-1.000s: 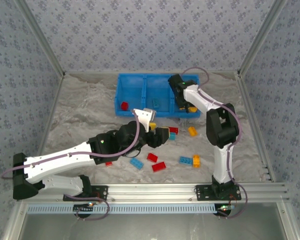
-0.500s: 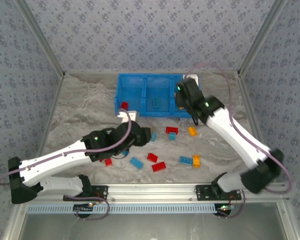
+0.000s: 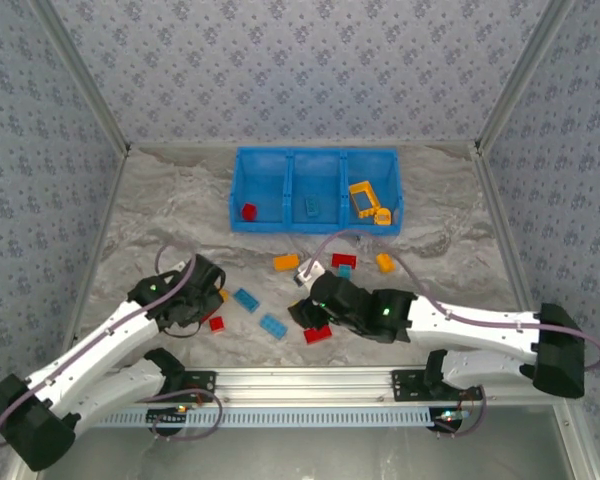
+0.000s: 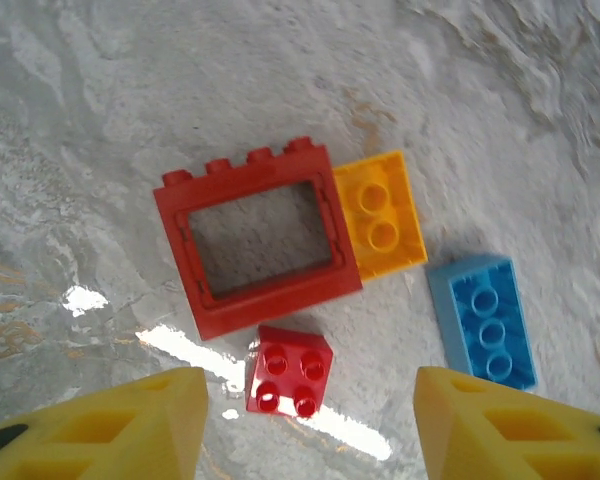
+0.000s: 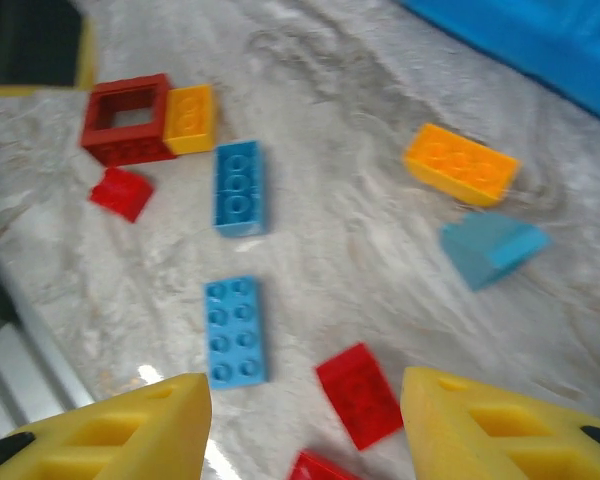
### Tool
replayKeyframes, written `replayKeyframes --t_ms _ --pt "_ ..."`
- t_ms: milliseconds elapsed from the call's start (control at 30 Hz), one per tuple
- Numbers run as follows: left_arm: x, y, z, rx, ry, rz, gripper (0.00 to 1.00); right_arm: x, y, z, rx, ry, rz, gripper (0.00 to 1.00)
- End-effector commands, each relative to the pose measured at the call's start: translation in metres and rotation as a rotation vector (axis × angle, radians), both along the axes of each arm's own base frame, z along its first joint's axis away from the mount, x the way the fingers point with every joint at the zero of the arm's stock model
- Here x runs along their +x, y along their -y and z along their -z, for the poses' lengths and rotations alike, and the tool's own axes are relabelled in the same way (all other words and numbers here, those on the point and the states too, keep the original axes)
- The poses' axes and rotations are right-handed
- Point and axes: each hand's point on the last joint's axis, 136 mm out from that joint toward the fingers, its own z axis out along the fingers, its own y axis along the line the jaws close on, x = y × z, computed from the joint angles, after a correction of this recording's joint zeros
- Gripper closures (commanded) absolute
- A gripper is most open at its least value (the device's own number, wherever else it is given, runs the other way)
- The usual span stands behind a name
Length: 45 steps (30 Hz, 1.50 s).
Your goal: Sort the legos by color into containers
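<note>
Jaws, left: released, nothing between the yellow fingers (image 4: pixel 110 425), hanging above a small cluster of bricks.
Jaws, right: released and empty, with the yellow fingers (image 5: pixel 500 425) spread over scattered bricks.
Tabletop (image 3: pixel 160 215): grey marbled surface, with the bin at the far middle and the loose legos nearer the arms.
Right arm (image 3: pixel 460 322): lies low along the near side, its wrist near the centre of the loose legos.
Left arm (image 3: pixel 90 360): reaches low from the near left corner, its wrist over the left end of the scatter.
Blue bin (image 3: pixel 316 153): three compartments side by side.
Left compartment: one red cube (image 3: pixel 249 211).
Middle compartment: one dark blue brick (image 3: pixel 309 208).
Right compartment: a yellow frame (image 3: pixel 361 197) with an orange block (image 3: pixel 382 215) just beside it.
Red frame (image 4: pixel 255 235): open square lying flat on the tabletop below the left jaws.
Long blue brick (image 4: pixel 482 322): flat, studs down, near the cluster but apart from it.
Orange-yellow brick (image 4: pixel 380 215): studs down, touching one side of the red frame.
Small red brick (image 4: pixel 289 370): four studs up, just beside the red frame's nearer edge.
Below the right jaws: two blue bricks (image 5: pixel 233 331), an orange brick (image 5: pixel 461 163), a teal piece (image 5: pixel 490 247) and a red slab (image 5: pixel 358 393), all apart from one another on the tabletop.
</note>
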Motion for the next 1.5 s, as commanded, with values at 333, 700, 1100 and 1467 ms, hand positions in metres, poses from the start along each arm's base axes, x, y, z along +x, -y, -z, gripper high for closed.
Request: replayKeyframes --t_ms 333,700,1100,1467 --pt "0.050 0.000 0.034 -0.203 -0.056 -0.189 0.54 -0.005 -0.040 -0.004 0.060 -0.003 -0.041 0.46" --pt "0.054 -0.018 0.062 -0.134 -0.111 -0.241 0.57 -0.006 -0.037 0.000 0.049 -0.011 -0.032 0.46" --pt "0.052 -0.037 0.064 -0.104 -0.116 -0.246 0.70 -0.006 -0.039 0.003 0.047 -0.023 -0.025 0.47" --pt "0.064 -0.021 0.010 -0.208 0.016 -0.254 1.00 -0.013 -0.044 -0.050 0.201 0.092 -0.090 0.46"
